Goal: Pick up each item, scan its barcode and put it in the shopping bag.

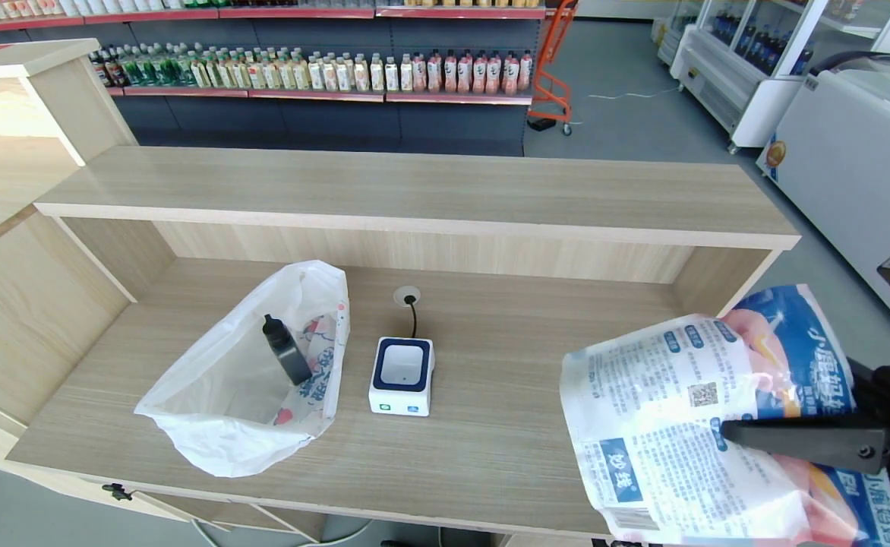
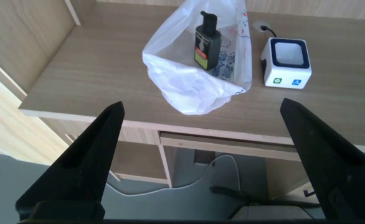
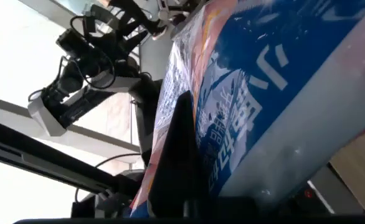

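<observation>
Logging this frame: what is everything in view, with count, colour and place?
shopping bag: 1, white, open on the counter's left part
bottle: 1, black, inside the bag
scanner: 1, white with dark top, counter centre, beside the bag
packet: 1, white, blue and pink, held at the counter's right near corner
counter: 1, light wood
shelf bottles: many, mixed colours, background
left gripper: black, open
right gripper: black, shut on packet

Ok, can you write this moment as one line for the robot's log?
right hand: shut on packet, held up | left hand: open, empty | bag: black bottle inside | scanner: nothing on it
</observation>
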